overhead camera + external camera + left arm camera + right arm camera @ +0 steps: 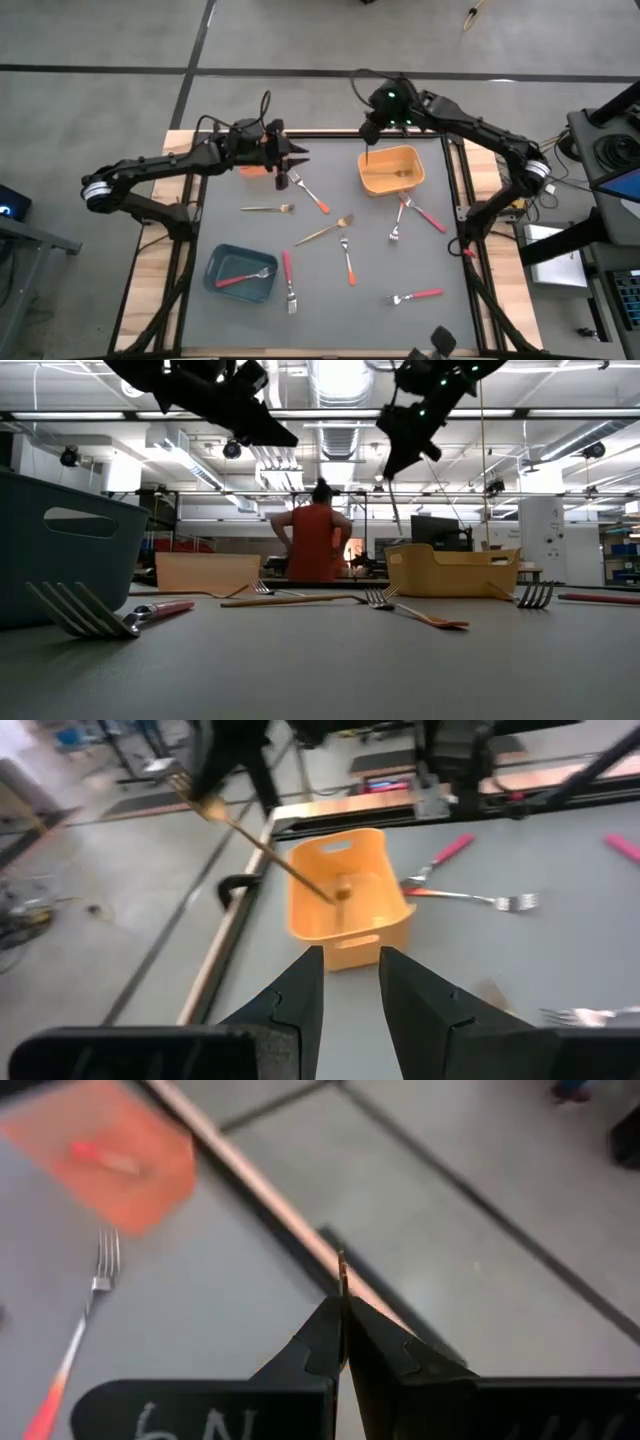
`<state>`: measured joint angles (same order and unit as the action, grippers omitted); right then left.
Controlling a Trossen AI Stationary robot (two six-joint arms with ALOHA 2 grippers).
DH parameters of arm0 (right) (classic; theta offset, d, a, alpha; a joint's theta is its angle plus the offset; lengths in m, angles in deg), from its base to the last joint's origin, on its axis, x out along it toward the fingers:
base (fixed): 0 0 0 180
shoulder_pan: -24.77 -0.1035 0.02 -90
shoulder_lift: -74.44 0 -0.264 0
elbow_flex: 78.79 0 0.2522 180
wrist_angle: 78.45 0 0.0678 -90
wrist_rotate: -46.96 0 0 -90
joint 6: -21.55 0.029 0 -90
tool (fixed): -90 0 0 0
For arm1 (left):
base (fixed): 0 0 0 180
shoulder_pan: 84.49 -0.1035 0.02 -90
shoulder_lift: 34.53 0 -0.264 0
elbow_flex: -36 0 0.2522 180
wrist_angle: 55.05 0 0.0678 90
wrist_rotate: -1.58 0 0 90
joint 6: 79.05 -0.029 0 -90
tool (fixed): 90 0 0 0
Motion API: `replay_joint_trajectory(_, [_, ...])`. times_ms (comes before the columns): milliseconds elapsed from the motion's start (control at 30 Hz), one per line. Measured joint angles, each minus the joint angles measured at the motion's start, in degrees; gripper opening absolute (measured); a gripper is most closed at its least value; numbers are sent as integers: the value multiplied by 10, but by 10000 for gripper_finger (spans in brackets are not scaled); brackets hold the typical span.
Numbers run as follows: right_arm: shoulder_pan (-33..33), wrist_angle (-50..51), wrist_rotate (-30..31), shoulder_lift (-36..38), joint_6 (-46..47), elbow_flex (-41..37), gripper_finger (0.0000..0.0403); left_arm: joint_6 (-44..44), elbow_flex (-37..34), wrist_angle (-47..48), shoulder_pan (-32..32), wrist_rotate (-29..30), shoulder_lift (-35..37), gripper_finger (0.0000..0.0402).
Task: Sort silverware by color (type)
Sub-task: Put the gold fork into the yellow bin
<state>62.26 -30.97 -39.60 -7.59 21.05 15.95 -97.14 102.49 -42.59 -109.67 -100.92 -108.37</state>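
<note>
The right gripper (370,135) hangs over the back rim of the yellow-orange bin (414,181), its fingers pinched tight on the end of a gold fork (262,844) that dangles handle-down toward the bin below it. That bin already seems to hold another gold piece lying inside. Across from it, the left gripper (292,160) hovers empty beside the orange bin (252,170), fingers a little apart with nothing between them; in the right wrist view one orange-handled fork (108,1159) lies in that bin.

By my reckoning the sorting is barely a third done. The teal bin (234,289), well off toward the front from the left gripper, holds one red-handled fork (243,277). Out on the grey table (440,260) there are still about nine forks: an orange-handled one (310,192) just in front of the left gripper, two gold ones (268,209) nearer the middle, another orange one (347,260), a red one (288,279) just beside the teal bin, and one red-handled and one orange-handled fork in front of the yellow-orange bin, plus one (418,296) farther toward the front edge.

A person in a red top (316,545) stands far behind the table, back turned.

White hand-drawn marks show on the right gripper's body in its wrist view, but I cannot read them; I see no brands or labels elsewhere.
</note>
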Motion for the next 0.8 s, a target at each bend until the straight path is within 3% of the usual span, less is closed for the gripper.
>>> replay_joint_trajectory(100, [-15, -85, 28, 54, 36, -72, 8, 1, 0, -1, 2, -36, 0, 82])
replay_joint_trajectory(367, [-61, -371, 31, 171, 82, -268, 8, 53, 0, -27, 6, -108, -9, 82])
replay_joint_trajectory(633, [-101, -622, 32, 205, 97, -389, 8, 135, 0, -147, 23, -111, -68, 82])
replay_joint_trajectory(800, [-137, -650, 33, 203, 60, -420, 8, 155, 4, -156, 37, -65, -91, 82])
